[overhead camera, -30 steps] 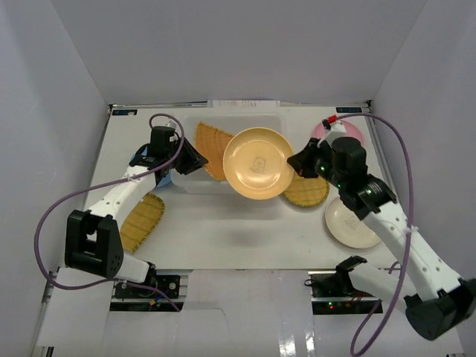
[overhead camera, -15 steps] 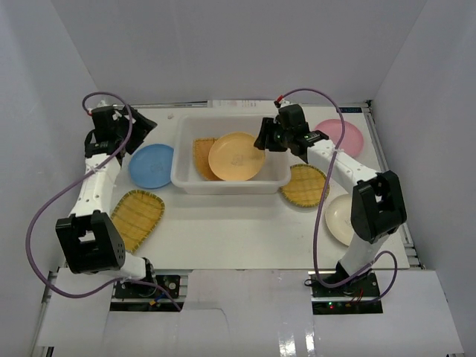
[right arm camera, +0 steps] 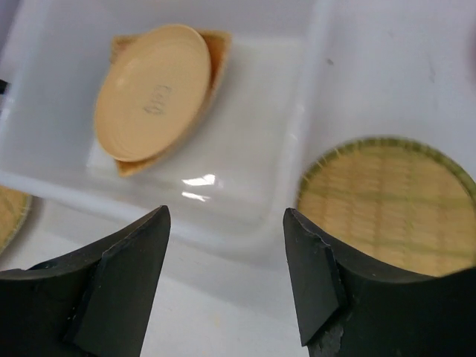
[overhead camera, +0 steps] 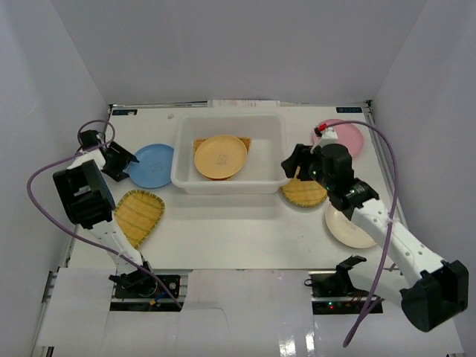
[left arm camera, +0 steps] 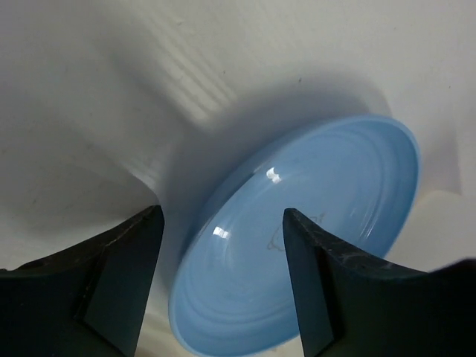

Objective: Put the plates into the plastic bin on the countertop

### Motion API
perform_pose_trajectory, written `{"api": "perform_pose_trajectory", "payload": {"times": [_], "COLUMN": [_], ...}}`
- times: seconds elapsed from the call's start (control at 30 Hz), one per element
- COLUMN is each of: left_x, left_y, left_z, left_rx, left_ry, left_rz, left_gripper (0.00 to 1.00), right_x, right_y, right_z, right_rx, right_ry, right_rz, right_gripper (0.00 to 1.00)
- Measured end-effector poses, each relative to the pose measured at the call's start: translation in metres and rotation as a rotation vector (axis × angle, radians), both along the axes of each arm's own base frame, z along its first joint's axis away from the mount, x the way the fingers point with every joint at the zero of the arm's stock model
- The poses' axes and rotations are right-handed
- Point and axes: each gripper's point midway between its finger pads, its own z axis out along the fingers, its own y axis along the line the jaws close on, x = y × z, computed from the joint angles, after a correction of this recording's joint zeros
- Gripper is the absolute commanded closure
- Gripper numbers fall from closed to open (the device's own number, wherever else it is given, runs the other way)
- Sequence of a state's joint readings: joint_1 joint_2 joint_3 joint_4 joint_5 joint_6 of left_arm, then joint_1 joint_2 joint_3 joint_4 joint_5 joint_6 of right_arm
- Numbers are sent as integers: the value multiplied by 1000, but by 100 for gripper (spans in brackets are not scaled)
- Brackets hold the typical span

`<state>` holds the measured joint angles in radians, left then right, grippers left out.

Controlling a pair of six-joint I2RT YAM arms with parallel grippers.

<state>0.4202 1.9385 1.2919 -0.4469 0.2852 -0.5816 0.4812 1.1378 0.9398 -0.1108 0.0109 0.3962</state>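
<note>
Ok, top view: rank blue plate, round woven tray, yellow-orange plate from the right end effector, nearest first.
1. round woven tray, beside the right end effector
2. yellow-orange plate, inside the bin
3. blue plate, left of the bin

blue plate [left arm camera: 312,245]: smooth, glossy | round tray [right arm camera: 387,204]: woven, matt | bin [overhead camera: 228,180]: translucent glossy plastic | countertop [overhead camera: 245,230]: matt white

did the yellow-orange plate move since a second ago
Yes. The yellow-orange plate has moved left and down, from hanging over the plastic bin's front right rim to lying inside it on a woven tray.
</note>
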Motion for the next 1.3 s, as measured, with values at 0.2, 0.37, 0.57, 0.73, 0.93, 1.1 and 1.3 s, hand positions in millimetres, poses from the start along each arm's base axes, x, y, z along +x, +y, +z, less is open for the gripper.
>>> {"api": "perform_pose_trajectory", "payload": {"times": [0.2, 0.37, 0.57, 0.73, 0.93, 1.1, 1.3], "left_x": [19, 36, 36, 15, 14, 4, -5], "left_y": [2, -8, -16, -21, -31, -122, -226], "left_z": [-9, -11, -9, 36, 213, 282, 187], "left_rx": [-9, -76, -116, -104, 21, 13, -103], "left_ry": [-20, -79, -107, -158, -579, -779, -542], "left_rz": [-40, -84, -50, 37, 34, -199, -443], "left_gripper": [61, 100, 100, 100, 100, 100, 100], "right_x": [-40, -39, -6, 18, 24, 36, 35], "right_y": [-91, -157, -187, -181, -162, -156, -190], "right_z": [-108, -153, -170, -188, -211, -186, -105], "right_rx": [-139, -152, -62, -6, 57, 182, 119], "right_ry": [165, 322, 413, 481, 537, 484, 226], "right_rz": [-269, -465, -509, -415, -314, -317, -501], "right_gripper": [16, 10, 10, 23, 75, 92, 92]}}
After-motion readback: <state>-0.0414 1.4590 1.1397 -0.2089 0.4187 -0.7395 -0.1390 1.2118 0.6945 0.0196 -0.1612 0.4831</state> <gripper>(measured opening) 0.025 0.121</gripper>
